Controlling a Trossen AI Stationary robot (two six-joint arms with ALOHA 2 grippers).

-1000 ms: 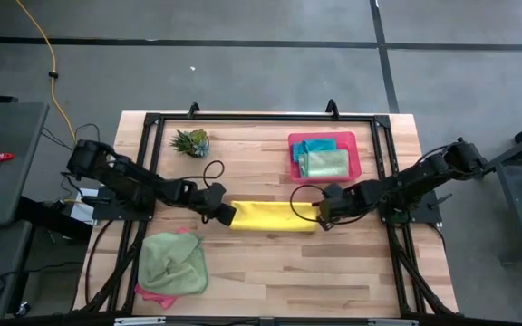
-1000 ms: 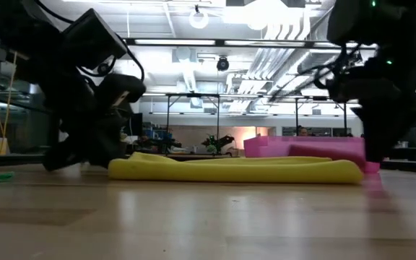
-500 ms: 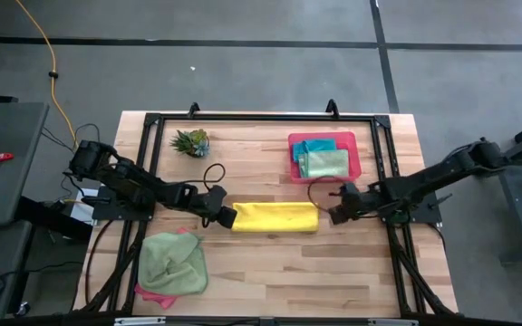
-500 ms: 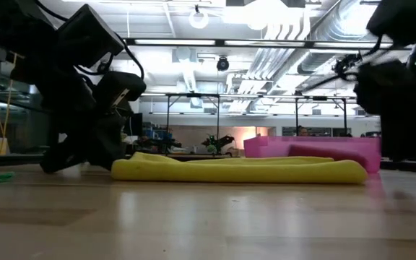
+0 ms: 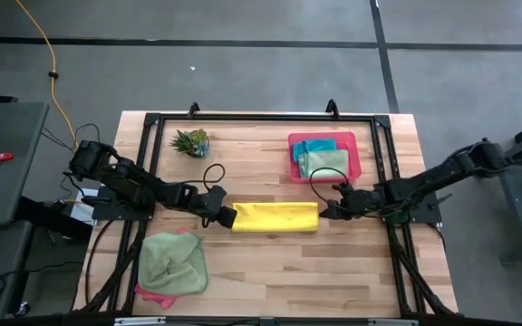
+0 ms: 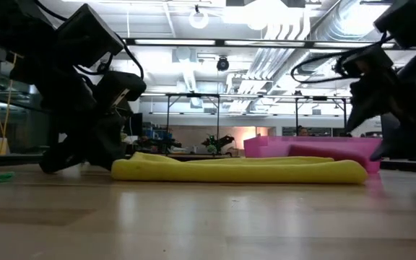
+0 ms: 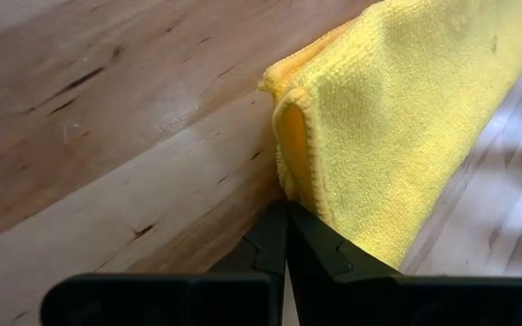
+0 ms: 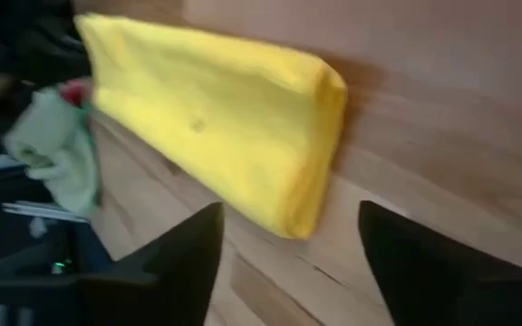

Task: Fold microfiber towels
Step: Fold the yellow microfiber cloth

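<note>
The yellow towel (image 5: pixel 275 217) lies folded into a long flat strip across the table's middle, also seen in the low view (image 6: pixel 237 170). My left gripper (image 5: pixel 227 215) is shut, low at the strip's left end. My right gripper (image 5: pixel 326 212) is open just off the strip's right end (image 8: pixel 320 136), its fingers (image 8: pixel 184 258) apart from the cloth and touching nothing. My left gripper's shut fingertips (image 7: pixel 285 217) meet the yellow towel's left end at its lower folded edge (image 7: pixel 290 186), slanting down from the table's left. Whether a layer is caught between them, I cannot tell. The towel lies flat on the table.
A pink tray (image 5: pixel 353 156) at the far right holds folded teal and light green towels (image 5: pixel 323 161). A crumpled light green towel (image 5: pixel 172 263) lies over a pink one (image 5: pixel 152 294) at the near left. A small plant (image 5: pixel 191 141) stands at the far left. A black frame edges the table.
My right gripper has let go of the yellow towel's right end, rolled its wrist and opened wider. The towel stays flat in place.
</note>
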